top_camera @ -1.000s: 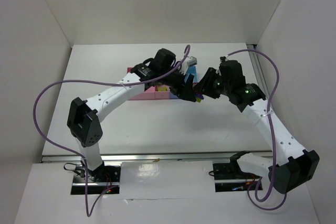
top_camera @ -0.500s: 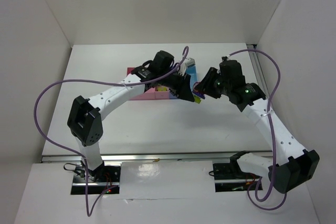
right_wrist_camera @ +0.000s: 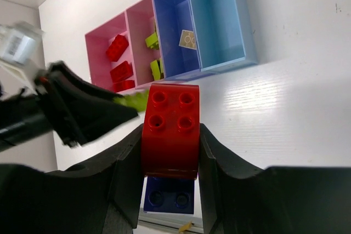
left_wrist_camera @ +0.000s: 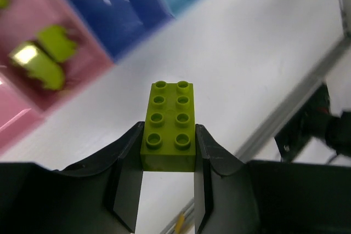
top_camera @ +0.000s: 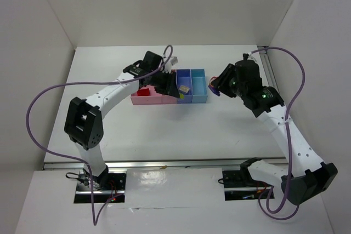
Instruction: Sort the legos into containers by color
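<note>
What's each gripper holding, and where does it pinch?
Left gripper: lime green brick, pinched across its long sides. Right gripper: red brick, pinched on opposite sides, blue brick beneath.

White table (top_camera: pixel 175 130); row of joined bins (top_camera: pixel 148 100) on it

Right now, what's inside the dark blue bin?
One cream brick lies flat in the dark blue bin. The rest of the floor that shows is bare. The right wrist view looks in over the near wall, which hides a thin strip of floor just behind it.
</note>
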